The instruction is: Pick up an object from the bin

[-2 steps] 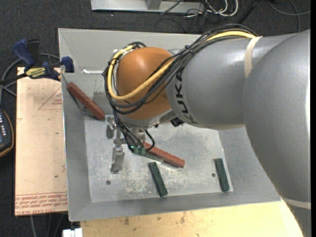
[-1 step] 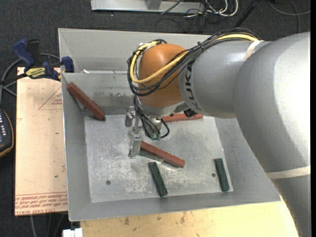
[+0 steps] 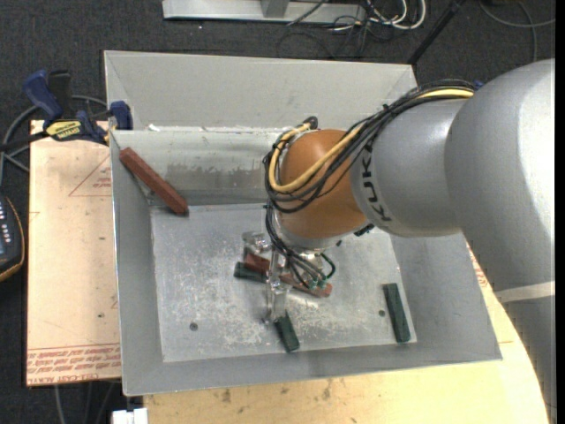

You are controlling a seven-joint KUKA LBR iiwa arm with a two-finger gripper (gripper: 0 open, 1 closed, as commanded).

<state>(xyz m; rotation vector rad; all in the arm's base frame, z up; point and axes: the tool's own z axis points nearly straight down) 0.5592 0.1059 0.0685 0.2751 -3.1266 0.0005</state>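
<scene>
– Dark carpet [image 3: 53,25] all round, and on light wooden boards the grey metal bin [image 3: 265,87]. What's the biggest thing in it?

– The silver arm [image 3: 494,166], which comes over the bin's right wall and covers much of its right half. Its wrist carries a rounded orange cover [image 3: 322,188] with yellow and black cables [image 3: 284,182] looped across it, above the bin's middle.

– And the gripper?

– The gripper [image 3: 276,306] points down at the bin's floor, a little toward the front wall from the centre. Whether it is open or closed, I cannot tell, and I see nothing gripped in it.

– What lies loose in there?

– A long brown block [image 3: 154,182] leans in the bin's far-left corner, tilted against the back wall. A dark green bar [image 3: 396,312] lies flat near the bin's front-right corner, well apart from everything else.

– Anything under the gripper itself?

– A short green block [image 3: 286,333] lies just at its tip, close to the middle of the bin's front wall; touching or not, I cannot say. Some small reddish pieces [image 3: 257,264] sit near the bin's centre, partly hidden beneath the wrist.
</scene>
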